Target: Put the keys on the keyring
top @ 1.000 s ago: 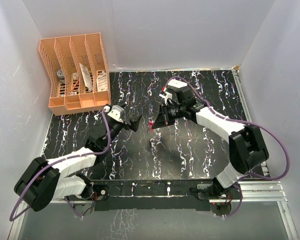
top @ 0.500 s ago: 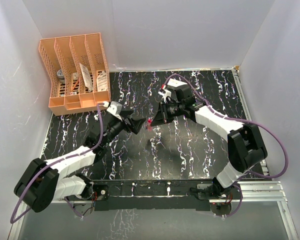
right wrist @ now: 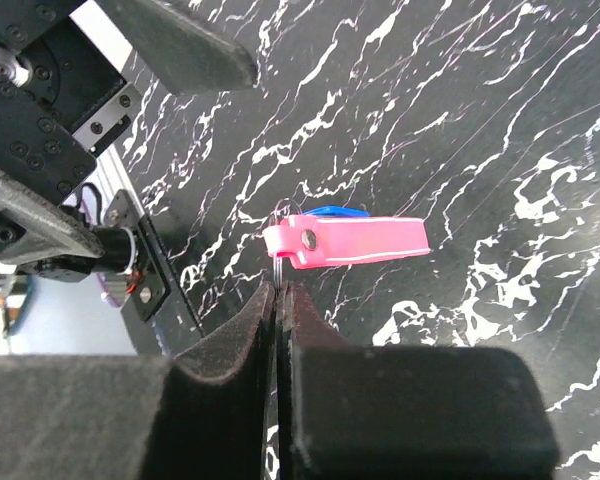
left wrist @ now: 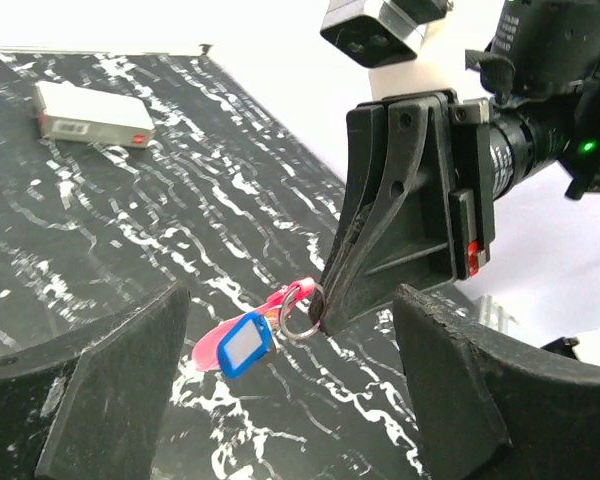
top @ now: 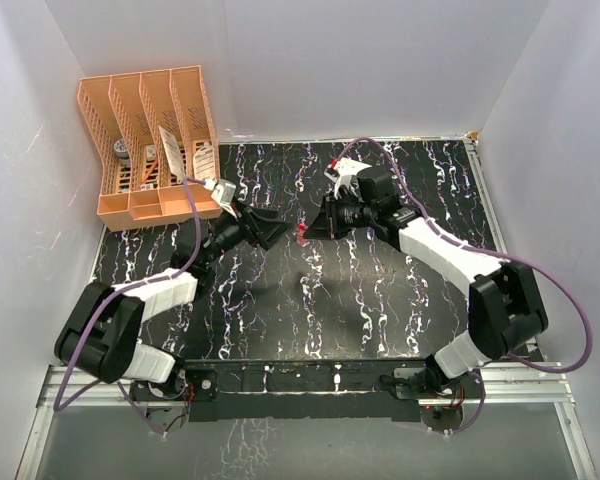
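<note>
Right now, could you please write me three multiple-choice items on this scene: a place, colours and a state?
1. Where is the small metal keyring?
A) flat on the tabletop
B) pinched by the right gripper
C) in the orange file rack
2. Which small keys hang from it?
A) one slim pink key, one blue-headed key
B) one green, one yellow
C) two white
3. How is the left gripper?
A) shut on the ring
B) open, holding nothing
C) shut on a white box
Answers: 1 B, its shut fingertips clamp the ring; 2 A, both dangle together from the ring; 3 B, its fingers stand wide apart, touching nothing.
</note>
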`<action>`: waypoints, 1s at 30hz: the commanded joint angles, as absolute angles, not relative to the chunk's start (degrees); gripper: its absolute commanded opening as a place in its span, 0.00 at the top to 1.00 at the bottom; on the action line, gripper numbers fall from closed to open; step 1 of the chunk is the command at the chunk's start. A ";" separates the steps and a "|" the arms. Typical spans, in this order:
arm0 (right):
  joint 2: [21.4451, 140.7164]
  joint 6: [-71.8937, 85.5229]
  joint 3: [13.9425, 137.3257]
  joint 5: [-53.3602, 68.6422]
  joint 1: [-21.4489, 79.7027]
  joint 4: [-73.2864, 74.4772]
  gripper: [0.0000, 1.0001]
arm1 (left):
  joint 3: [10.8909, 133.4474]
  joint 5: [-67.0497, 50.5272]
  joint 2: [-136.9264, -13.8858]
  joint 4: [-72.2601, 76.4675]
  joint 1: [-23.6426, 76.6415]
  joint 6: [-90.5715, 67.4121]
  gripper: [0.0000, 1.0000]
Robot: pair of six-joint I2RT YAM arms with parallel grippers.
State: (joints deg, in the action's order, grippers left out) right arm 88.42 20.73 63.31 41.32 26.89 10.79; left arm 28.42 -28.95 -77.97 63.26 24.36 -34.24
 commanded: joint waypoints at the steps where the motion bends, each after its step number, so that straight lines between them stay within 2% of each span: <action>1: 82.64 18.86 60.36 34.83 27.70 1.69 1.00 | 34.23 -37.49 -83.15 71.64 23.90 -41.16 0.20; 7: 79.81 17.95 58.03 32.11 28.12 -0.07 1.00 | 40.02 -45.59 -93.24 80.07 23.54 -48.46 0.25; 11: 79.27 17.80 58.01 31.69 28.11 -0.09 1.00 | 40.95 -48.42 -97.59 88.09 22.87 -53.11 0.37; 15: 79.19 17.72 58.32 31.81 28.13 -0.09 1.00 | 40.31 -49.53 -99.97 95.26 22.05 -55.94 0.39; 21: 79.28 17.97 58.97 33.53 28.12 -0.04 1.00 | 39.87 -50.15 -102.08 100.43 21.53 -57.56 0.40; 26: 79.17 18.24 59.14 34.47 28.12 -0.16 1.00 | 40.86 -50.82 -104.01 102.21 21.53 -58.93 0.53; 30: 79.10 18.53 59.23 35.23 28.10 -0.35 1.00 | 40.98 -50.89 -104.30 102.23 21.53 -58.49 0.53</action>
State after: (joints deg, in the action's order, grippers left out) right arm 81.34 18.37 58.22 33.67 28.01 4.01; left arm 39.03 -49.63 -104.75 90.43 21.85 -58.22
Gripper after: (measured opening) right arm 0.010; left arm 0.472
